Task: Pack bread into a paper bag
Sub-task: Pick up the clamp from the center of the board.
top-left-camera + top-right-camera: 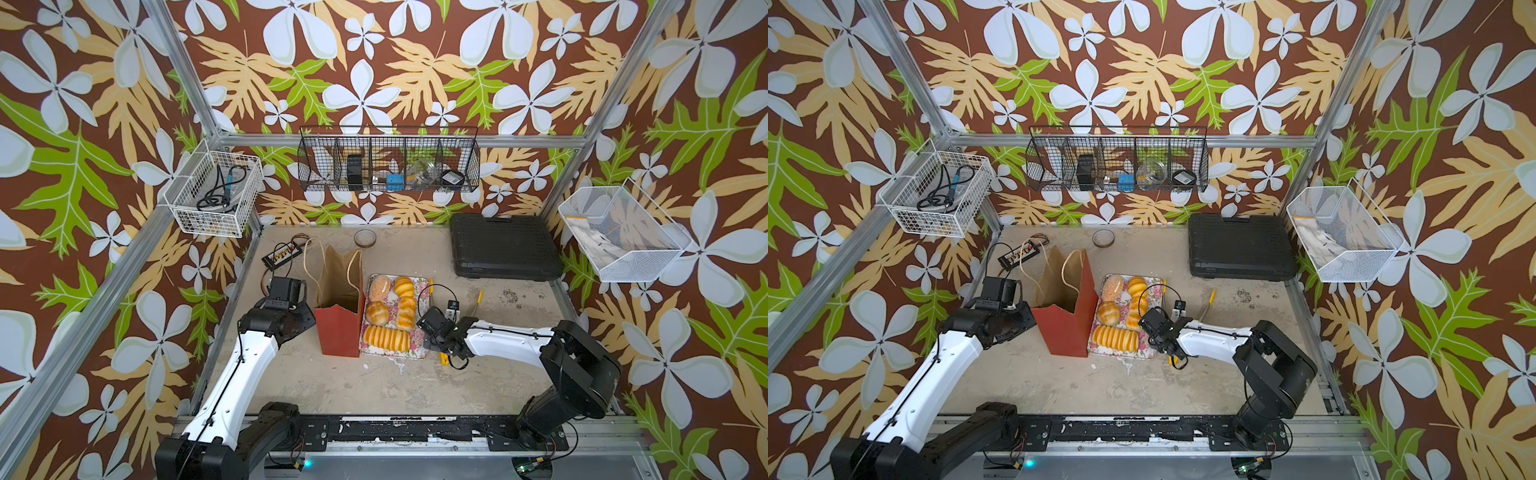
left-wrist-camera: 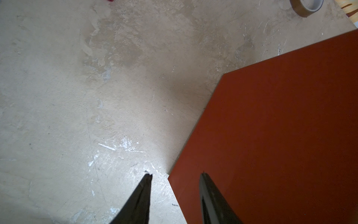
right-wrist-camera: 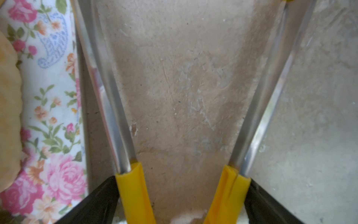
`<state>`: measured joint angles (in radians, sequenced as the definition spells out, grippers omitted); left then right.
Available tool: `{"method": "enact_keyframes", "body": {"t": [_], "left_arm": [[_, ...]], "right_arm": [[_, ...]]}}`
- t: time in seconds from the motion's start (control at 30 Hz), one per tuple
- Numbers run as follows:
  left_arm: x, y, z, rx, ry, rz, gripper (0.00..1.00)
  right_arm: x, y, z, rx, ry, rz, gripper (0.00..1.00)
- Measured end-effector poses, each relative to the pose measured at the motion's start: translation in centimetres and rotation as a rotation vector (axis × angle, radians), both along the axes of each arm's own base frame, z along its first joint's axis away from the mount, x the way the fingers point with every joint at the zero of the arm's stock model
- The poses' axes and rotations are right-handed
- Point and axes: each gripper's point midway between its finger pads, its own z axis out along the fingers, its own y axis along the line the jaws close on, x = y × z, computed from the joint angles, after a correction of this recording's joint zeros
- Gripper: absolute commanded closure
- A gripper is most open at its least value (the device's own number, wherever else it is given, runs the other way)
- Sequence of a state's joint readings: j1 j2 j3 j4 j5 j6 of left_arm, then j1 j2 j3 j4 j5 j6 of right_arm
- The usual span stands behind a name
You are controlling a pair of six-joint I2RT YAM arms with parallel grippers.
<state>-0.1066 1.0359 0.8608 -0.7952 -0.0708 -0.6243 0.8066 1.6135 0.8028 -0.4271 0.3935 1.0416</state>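
In the right wrist view the tongs run out of frame before their tips, the bread is a blurred sliver at the edge (its kind unreadable), and in both top views the paper bag hides its own inside.

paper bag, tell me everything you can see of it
The paper bag is tall, red outside and plain brown kraft inside, with two pale twisted-cord handles. It stands upright and open on the table, its front rim cut in a notch. No bread shows in the part of its inside that is visible. The floral tray sits close against one side; whether they touch is unclear. The left gripper is at its other side, one finger in front of the red face in the left wrist view.
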Motion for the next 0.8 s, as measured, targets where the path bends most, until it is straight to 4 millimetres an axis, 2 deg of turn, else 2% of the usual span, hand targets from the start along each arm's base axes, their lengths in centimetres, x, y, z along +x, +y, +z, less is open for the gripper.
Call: {"method": "enact_keyframes", "body": {"t": [0.23,0.47,0.6,0.7,0.8], "left_arm": [[0.2,0.0,-0.3,0.0,0.005,0.0,0.55],[0.1,0.0,-0.7,0.001,0.015,0.0,0.55],[0.2,0.0,-0.7,0.001,0.014,0.001,0.55],[0.2,0.0,-0.7,0.0,0.01,0.004,0.55],[0.2,0.0,-0.8,0.002,0.012,0.005,0.55]], "right_arm": [[0.4,-0.6,-0.2,0.021,-0.016,-0.031,0.02],[0.8,-0.9,-0.4,0.043,-0.04,-0.041,0.14],[0.7,-1.2,-0.4,0.044,-0.048,-0.039,0.23],[0.6,-1.4,-0.5,0.039,-0.049,-0.037,0.37],[0.3,-1.7,-0.4,0.04,-0.049,-0.037,0.44]]}}
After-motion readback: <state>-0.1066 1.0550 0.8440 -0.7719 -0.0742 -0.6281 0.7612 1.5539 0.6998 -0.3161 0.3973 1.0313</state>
